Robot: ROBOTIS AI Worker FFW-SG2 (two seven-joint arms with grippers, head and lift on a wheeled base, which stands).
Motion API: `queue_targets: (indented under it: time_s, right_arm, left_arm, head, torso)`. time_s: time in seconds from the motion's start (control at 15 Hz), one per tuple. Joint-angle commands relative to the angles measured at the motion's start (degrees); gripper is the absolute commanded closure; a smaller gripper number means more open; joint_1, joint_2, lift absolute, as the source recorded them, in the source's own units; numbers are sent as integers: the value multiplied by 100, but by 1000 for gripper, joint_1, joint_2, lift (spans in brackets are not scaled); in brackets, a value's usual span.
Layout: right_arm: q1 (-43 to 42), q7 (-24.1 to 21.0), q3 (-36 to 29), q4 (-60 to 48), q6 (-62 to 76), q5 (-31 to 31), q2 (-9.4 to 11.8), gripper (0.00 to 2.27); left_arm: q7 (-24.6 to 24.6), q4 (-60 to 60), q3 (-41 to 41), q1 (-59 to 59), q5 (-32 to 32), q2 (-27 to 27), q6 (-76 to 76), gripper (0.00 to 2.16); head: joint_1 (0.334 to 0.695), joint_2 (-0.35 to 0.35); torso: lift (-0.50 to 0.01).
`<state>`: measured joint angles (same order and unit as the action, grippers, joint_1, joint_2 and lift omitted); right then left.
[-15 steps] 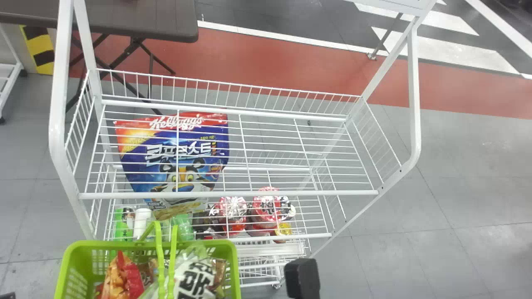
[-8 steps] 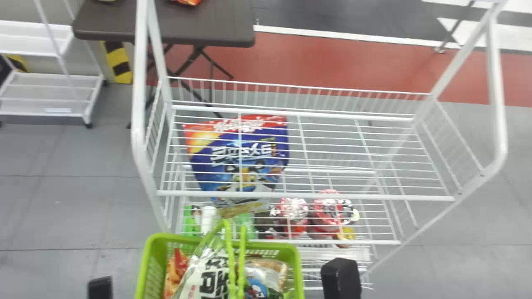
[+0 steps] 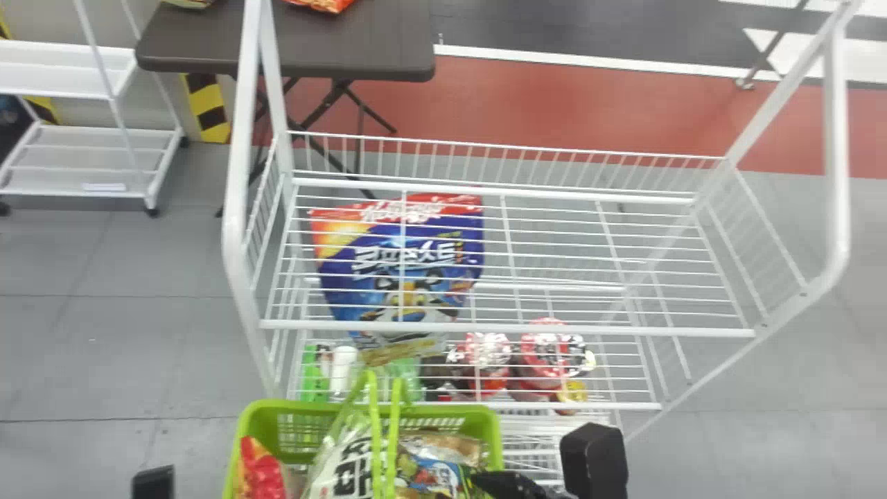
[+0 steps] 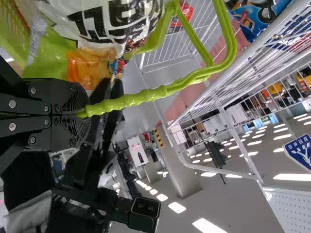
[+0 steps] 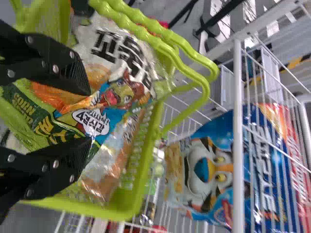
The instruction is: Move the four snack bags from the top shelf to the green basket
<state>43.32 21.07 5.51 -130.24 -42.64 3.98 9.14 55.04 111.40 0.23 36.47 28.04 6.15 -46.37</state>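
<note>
The left gripper (image 4: 85, 114) is closed around the ribbed green plastic handle (image 4: 131, 100), likely to steady the basket while bags go in. The right gripper (image 5: 87, 115) has its fingers apart at the basket's right edge, gripping nothing; that spread suits letting a bag settle, and backing out gently would avoid snagging film.

The open green plastic basket (image 3: 277, 407) sits before the front edge of the white wire top shelf (image 3: 527, 329). Inside, a shiny red-and-orange bag (image 3: 262, 471) lies towards the left edge, a clear-and-white bag with black lettering (image 3: 350, 466) by the handles, and a glossy blue-and-green cartoon bag (image 3: 433, 475) nearer the right edge.
</note>
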Motion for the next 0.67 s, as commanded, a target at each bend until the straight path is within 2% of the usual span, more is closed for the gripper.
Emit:
queue_targets:
  time_s: [0.0,0.13,0.33,0.47,0.6]
  right_arm:
    - [80,-68,-252,16,892,77,-44,56]
    - [220,-314,-357,131,2369,77,-70,53]
    - [440,-999,-366,641,5322,147,-158,49]
    - [466,-1281,-366,974,6377,516,-334,49]
    - [458,-1395,-401,1326,6728,683,-483,49]
  left_arm:
    - [7,4,4,0,0,9,0,1686]
    - [16,4,21,9,0,9,0,1686]
    - [7,4,4,0,0,0,18,1686]
    - [-19,-5,-14,-9,0,0,18,1686]
    - [-28,-5,-23,-9,0,0,18,1686]
  head:
    - [695,-224]
    - [695,-256]
    - [695,-279]
    - [695,-301]
    - [695,-350]
  torso:
    - [0]
    - [0]
    - [0]
    - [0]
    - [0]
